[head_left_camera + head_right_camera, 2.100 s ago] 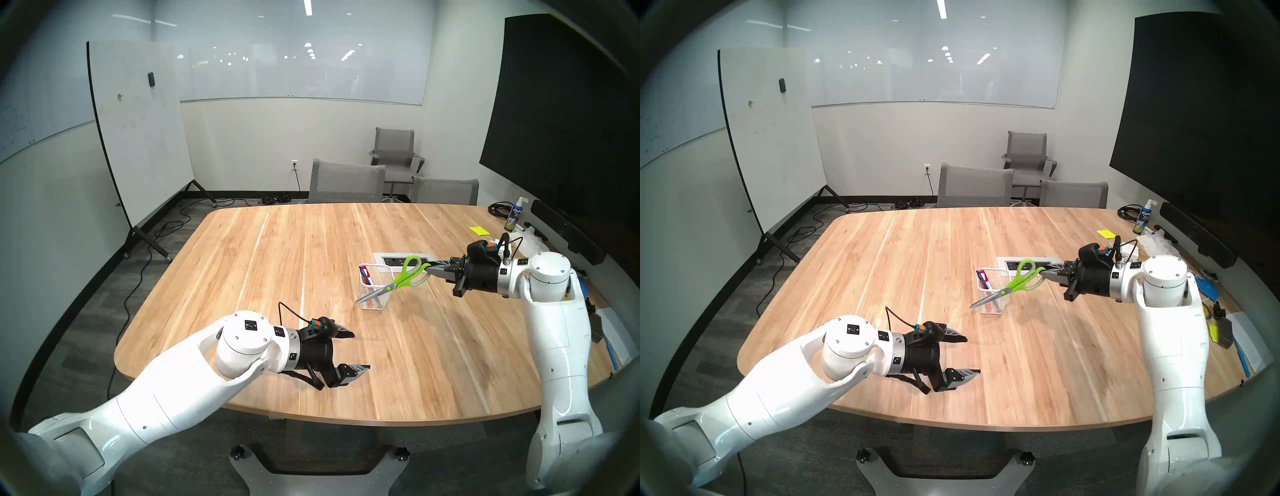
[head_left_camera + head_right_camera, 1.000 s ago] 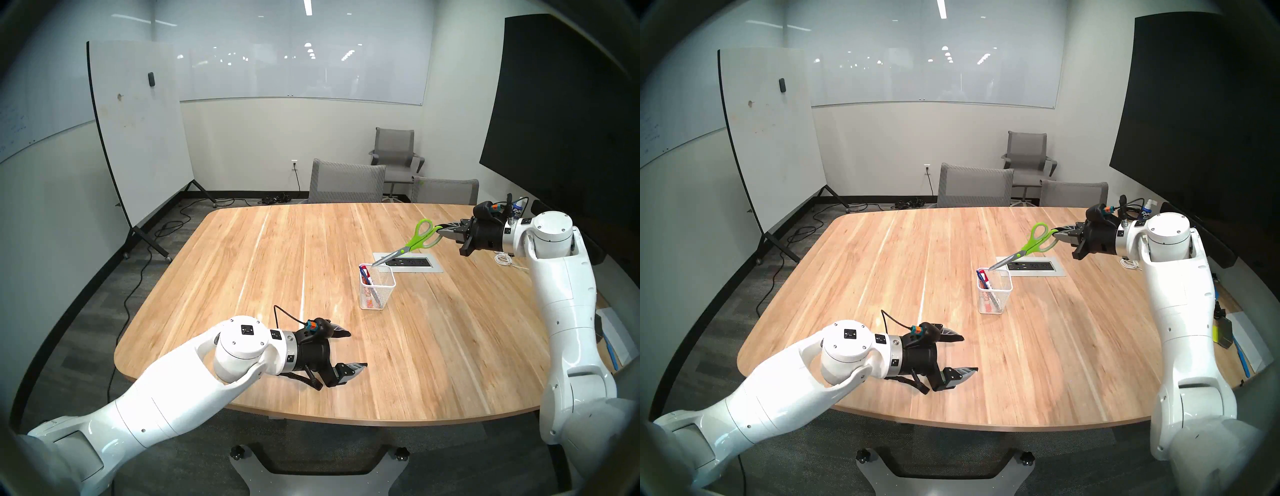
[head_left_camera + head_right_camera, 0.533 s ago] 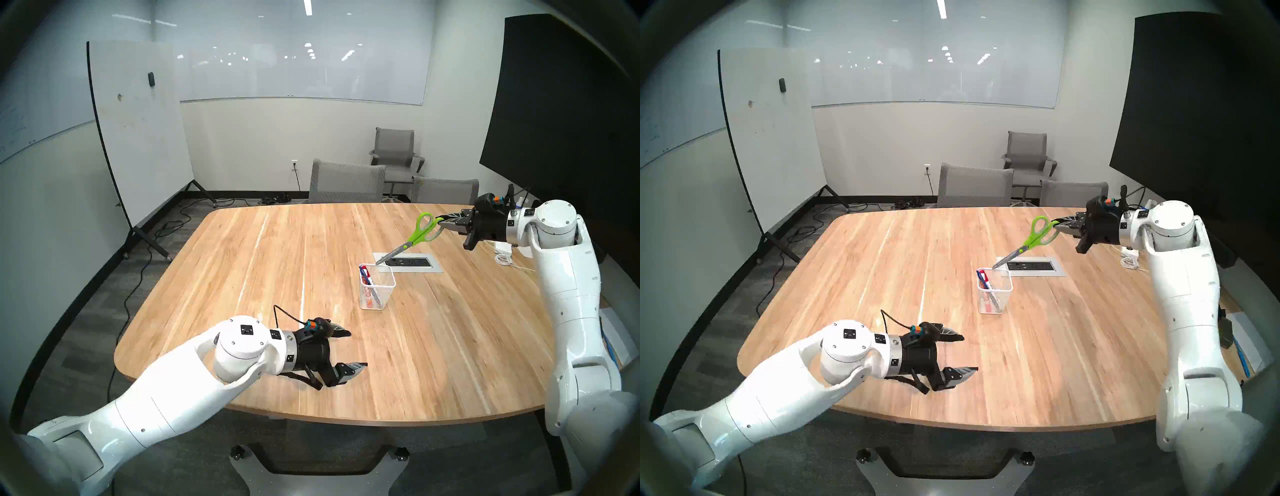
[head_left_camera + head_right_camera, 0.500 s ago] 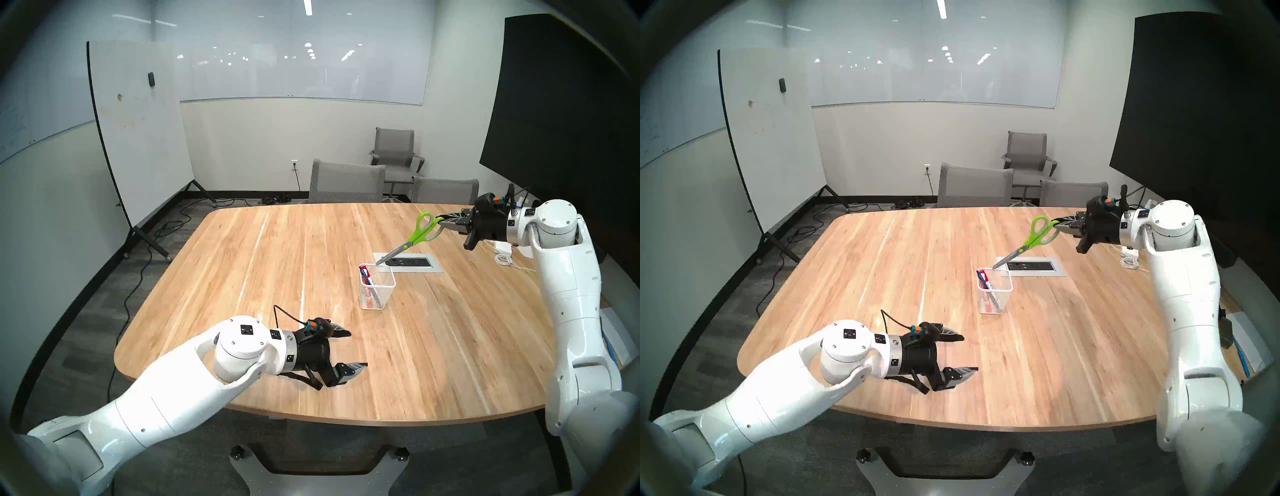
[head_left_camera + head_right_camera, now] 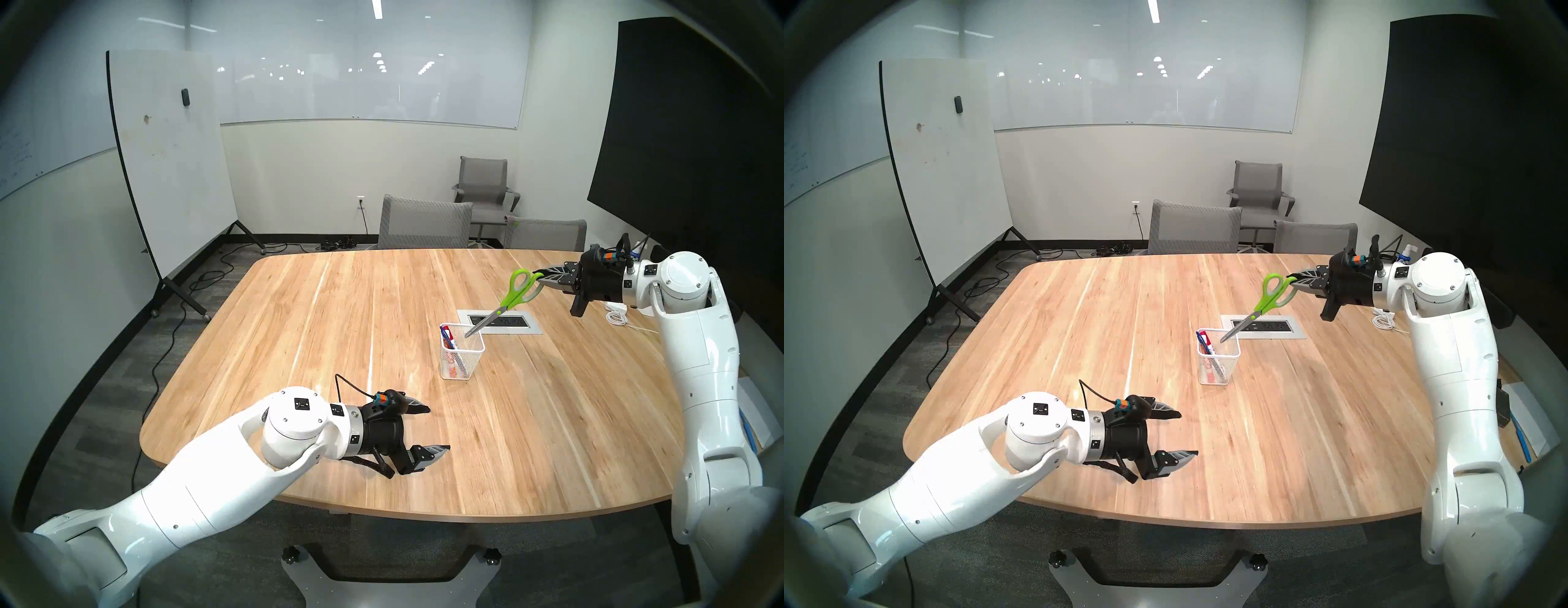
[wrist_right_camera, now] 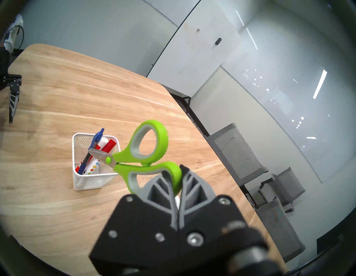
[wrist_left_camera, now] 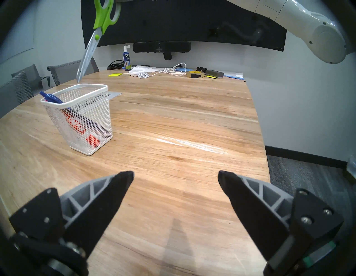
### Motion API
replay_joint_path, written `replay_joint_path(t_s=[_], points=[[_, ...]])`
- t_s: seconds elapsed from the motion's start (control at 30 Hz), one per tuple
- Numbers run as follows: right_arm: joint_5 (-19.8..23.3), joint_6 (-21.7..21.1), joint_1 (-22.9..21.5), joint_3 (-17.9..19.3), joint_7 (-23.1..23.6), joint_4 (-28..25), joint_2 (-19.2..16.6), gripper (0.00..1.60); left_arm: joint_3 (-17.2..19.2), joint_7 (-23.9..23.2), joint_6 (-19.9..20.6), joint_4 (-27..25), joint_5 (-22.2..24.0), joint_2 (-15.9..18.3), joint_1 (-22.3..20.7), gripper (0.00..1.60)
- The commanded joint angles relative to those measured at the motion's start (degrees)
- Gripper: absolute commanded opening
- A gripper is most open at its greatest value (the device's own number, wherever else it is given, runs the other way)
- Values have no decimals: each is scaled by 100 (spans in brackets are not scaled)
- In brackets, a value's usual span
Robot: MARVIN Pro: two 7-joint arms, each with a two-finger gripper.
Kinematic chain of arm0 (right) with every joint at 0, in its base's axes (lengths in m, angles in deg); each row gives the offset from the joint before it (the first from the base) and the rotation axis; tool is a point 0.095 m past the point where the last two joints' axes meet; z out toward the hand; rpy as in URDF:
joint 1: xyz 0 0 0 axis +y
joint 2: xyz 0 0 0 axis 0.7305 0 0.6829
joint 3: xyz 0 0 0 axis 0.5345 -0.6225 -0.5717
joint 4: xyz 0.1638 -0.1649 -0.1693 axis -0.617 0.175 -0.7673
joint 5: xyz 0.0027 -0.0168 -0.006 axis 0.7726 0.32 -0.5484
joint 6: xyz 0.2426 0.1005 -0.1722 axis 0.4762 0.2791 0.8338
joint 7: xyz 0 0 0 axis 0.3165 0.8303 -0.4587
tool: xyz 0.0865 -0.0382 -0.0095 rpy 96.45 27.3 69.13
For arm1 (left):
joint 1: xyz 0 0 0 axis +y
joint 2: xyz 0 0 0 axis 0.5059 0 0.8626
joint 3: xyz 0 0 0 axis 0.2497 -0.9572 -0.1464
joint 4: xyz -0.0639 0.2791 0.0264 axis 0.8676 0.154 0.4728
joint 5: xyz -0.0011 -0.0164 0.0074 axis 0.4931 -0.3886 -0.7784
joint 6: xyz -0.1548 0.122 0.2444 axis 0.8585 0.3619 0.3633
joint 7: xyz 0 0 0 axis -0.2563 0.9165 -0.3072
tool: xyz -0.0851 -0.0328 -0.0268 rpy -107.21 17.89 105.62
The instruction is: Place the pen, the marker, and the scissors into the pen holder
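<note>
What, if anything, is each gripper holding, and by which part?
The right gripper pinches the scissors by one green handle loop; the left gripper is open and empty.

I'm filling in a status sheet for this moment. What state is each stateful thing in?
scissors: blades closed, held in the air by one handle loop, tips down above the holder
pen holder: upright, holding pen and marker
pen: leaning in holder
marker: leaning in holder
right gripper: shut on scissors
left gripper: open, empty
</note>
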Motion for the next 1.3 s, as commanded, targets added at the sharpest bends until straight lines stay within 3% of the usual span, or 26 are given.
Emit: replay_joint_path(t_s=[0.0,0.67,1.27], points=[[-51,164,92,88,-234,-283,53,0,32,17,-86,-48,1,-50,-33,160],[-319,581,578,208,-568,-837,209,0,17,31,-208,-17,12,-44,14,160],[-702,1071,732,208,-798,-1009,269,0,14,17,-217,-15,27,-34,6,160]])
